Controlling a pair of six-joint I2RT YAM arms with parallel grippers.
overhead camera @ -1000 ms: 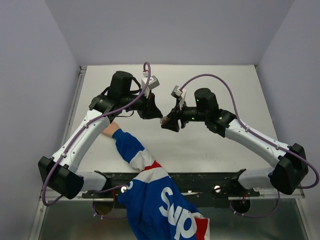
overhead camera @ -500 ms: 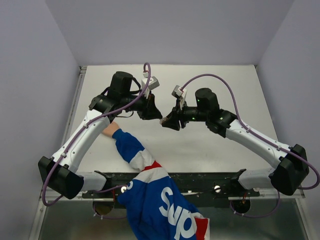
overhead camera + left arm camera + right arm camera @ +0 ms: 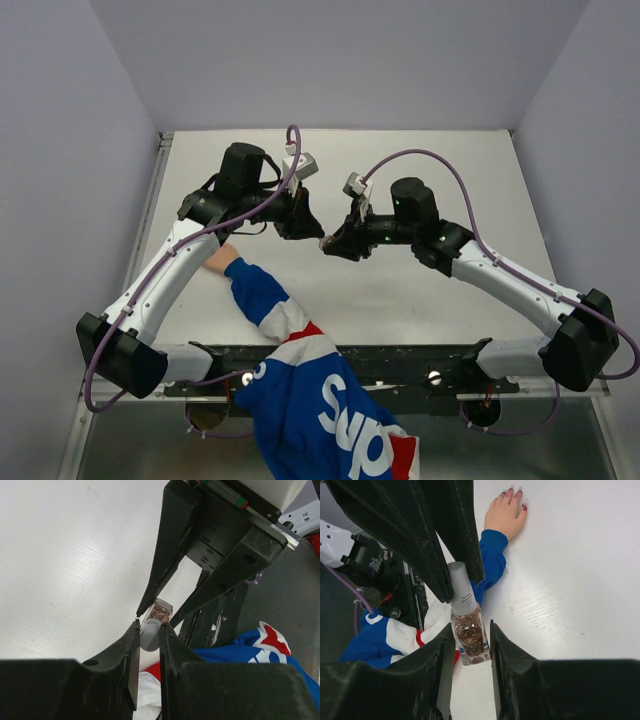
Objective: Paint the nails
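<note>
Above mid-counter, the two tools meet tip to tip. The right tool [image 3: 470, 630] is clenched on the glass body of a small clear square bottle [image 3: 470, 639] filled with brownish glitter polish. The left tool [image 3: 150, 625] is pinched onto its pale grey cylindrical cap [image 3: 149, 637].

Change over the last second: in the top view the right tool has hardly moved. The left arm and the person's arm have not moved. Read this as the cap now seated in the left pinch, so you are at the uncapping step and no brush is out yet.

Task item: the small pinkish-red tinted nails [image 3: 514, 493] sit on a bare light-skinned hand [image 3: 506, 516] lying flat, palm down, on the white counter [image 3: 420, 300]. The blue, white and red sleeve [image 3: 492, 555] trails back toward the arm bases. From above, the hand lies mostly hidden under the left forearm, well apart from the bottle.

Judgement: you need to twist or pull the cap off while the right grip stays steady. Watch for the glass slipping, since the fingers hold only its lower part.
</note>
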